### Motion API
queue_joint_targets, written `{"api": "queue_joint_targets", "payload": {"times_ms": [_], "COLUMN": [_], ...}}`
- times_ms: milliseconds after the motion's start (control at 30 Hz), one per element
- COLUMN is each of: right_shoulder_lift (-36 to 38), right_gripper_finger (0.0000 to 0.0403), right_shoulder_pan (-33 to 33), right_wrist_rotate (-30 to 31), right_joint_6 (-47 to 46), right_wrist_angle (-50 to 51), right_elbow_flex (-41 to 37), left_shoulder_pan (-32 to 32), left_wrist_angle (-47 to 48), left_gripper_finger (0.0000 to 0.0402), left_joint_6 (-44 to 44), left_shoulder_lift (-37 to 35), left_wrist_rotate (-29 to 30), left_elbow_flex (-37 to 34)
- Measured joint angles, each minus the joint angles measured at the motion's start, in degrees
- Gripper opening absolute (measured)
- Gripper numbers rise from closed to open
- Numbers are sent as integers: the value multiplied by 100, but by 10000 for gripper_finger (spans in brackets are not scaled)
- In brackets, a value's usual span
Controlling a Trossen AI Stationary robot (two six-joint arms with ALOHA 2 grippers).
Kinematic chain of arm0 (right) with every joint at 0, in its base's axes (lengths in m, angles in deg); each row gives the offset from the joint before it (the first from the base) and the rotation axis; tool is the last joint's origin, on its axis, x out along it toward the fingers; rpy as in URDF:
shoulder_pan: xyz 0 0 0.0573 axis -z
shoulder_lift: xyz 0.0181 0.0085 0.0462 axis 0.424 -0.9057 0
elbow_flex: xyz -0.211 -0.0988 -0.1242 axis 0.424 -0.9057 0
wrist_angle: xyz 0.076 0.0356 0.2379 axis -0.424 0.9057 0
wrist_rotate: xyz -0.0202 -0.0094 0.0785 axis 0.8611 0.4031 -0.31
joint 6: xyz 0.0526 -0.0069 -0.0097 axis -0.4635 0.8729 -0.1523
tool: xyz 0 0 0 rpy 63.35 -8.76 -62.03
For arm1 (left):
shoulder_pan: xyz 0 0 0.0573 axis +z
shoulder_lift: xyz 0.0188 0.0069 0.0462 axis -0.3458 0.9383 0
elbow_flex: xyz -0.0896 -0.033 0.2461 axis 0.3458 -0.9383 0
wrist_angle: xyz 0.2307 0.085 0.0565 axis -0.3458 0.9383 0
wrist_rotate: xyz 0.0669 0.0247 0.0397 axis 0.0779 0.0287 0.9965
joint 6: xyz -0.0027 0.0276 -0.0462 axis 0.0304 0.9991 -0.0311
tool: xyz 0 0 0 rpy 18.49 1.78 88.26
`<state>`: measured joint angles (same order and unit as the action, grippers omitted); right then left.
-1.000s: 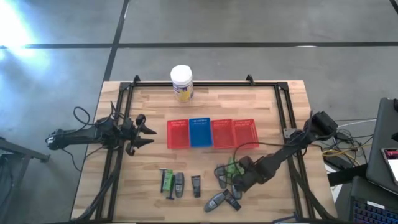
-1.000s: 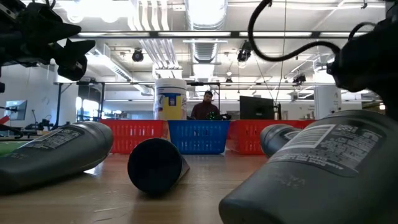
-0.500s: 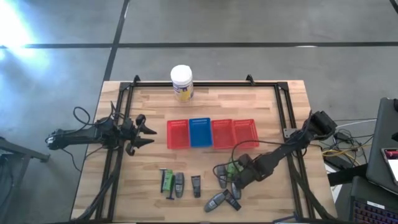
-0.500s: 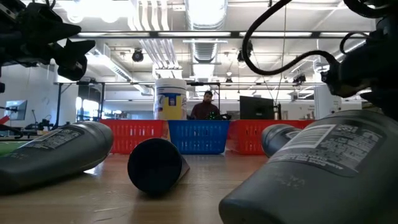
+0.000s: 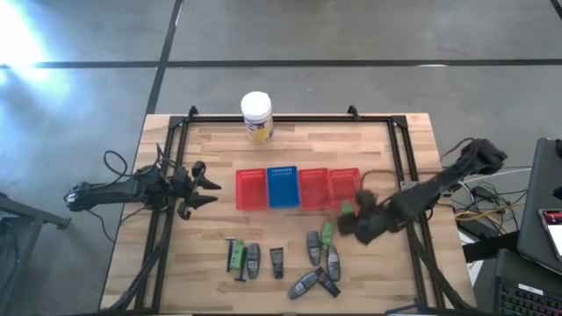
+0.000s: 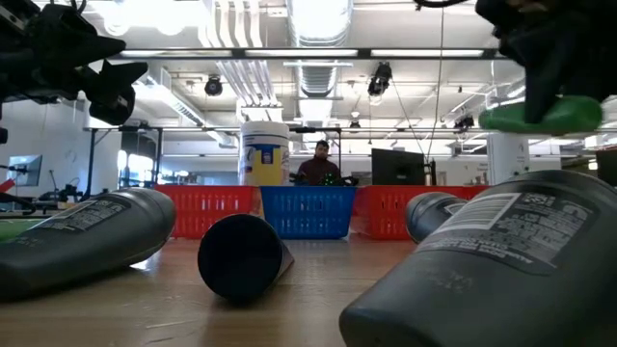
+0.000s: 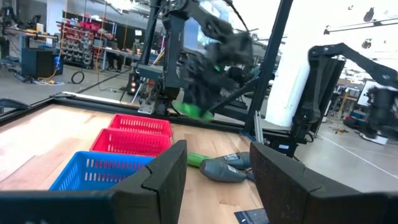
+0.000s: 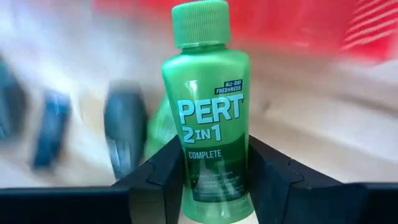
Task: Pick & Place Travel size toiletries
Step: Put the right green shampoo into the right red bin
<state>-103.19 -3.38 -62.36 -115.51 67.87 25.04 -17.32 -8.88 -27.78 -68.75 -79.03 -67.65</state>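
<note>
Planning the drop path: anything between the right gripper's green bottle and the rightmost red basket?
No. In the high view the right gripper holds the green bottle just beside the rightmost red basket; only bare wood lies between.

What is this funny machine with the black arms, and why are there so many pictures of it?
It is a robot with two dark arms at a wooden table. Each arm ends in a two-fingered tool for picking things up.

The pictures come from four cameras. One looks straight down from above. One sits at table height, so the bottles look huge. One rides on each arm's wrist.

On the table are four little baskets in a row, three red and one blue basket, a big white jar, and small grey and green bottles lying near the front edge.

The right tool has picked up a green bottle that says "PERT 2 IN 1"; its fingers squeeze it from both sides, above the table by the red baskets. The left tool waits open at the left side, holding nothing.
</note>
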Motion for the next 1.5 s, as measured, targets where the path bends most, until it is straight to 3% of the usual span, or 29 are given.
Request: {"api": "queue_joint_targets", "payload": {"times_ms": [133, 367, 467, 633, 867, 1100, 1300, 1500], "right_shoulder_lift": [614, 790, 697, 432, 97, 459, 498, -64], "right_gripper_finger": [135, 137, 138, 170, 244, 302, 325, 321], "right_shoulder_pan": [985, 2779, 3195, 3427, 3391, 2833, 1970, 1094], "right_wrist_rotate": [27, -1249, -1684, -1695, -1619, -1383, -1395, -1415], "right_joint_6": [454, 2379, 2825, 3188, 3323, 2937, 1919, 703], "right_wrist_angle": [36, -544, -535, -565, -600, -755, -774, -875], "right_elbow_flex": [-351, -854, -985, -1013, -1011, -905, -573, -306], "left_shoulder_pan": [-1, 1, 1, 1, 1, 0, 1, 1], "left_wrist_angle": [27, 45, 47, 49, 53, 56, 88, 91], "left_gripper_finger": [181, 181, 182, 181, 182, 181, 181, 181], "left_joint_6": [1, 1, 1, 1, 1, 1, 1, 1], "left_shoulder_lift": [0, 0, 0, 0, 0, 0, 0, 1], "left_wrist_rotate": [0, 2, 2, 1, 0, 1, 0, 1], "left_elbow_flex": [0, 0, 0, 0, 0, 0, 0, 0]}}
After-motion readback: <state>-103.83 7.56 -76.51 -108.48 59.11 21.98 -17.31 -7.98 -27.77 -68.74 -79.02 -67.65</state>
